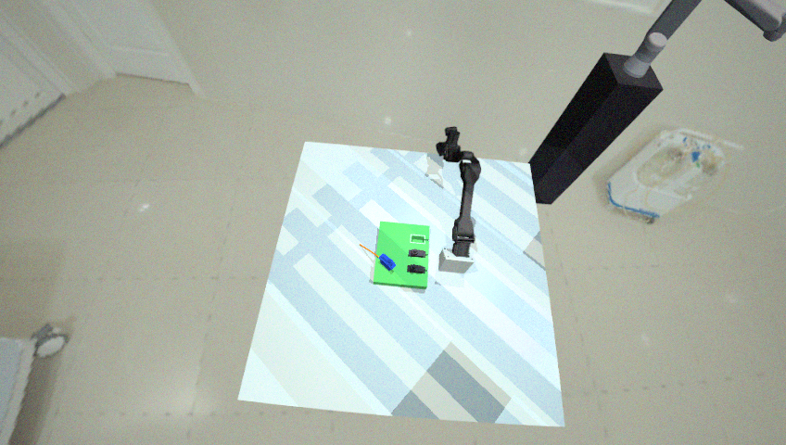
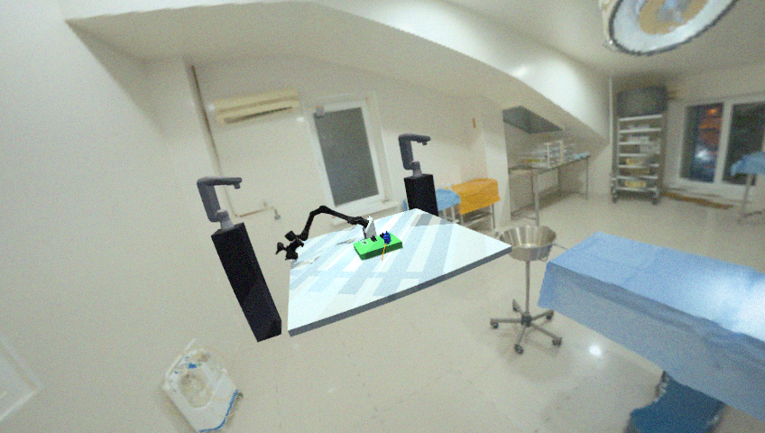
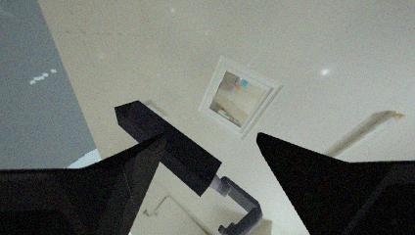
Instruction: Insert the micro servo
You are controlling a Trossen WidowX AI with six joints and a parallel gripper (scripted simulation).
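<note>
Jaws spread wide and holding nothing, the gripper hangs well apart from one pocket, two black servos, and one blue servo on the deck, long axis diagonal in the top view, cable end toward upper left.

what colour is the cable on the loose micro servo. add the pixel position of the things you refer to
Orange; the thin cable (image 1: 368,250) (image 2: 382,253) shows best in the top view, trailing from the blue servo (image 1: 386,261) (image 2: 386,237).
</note>
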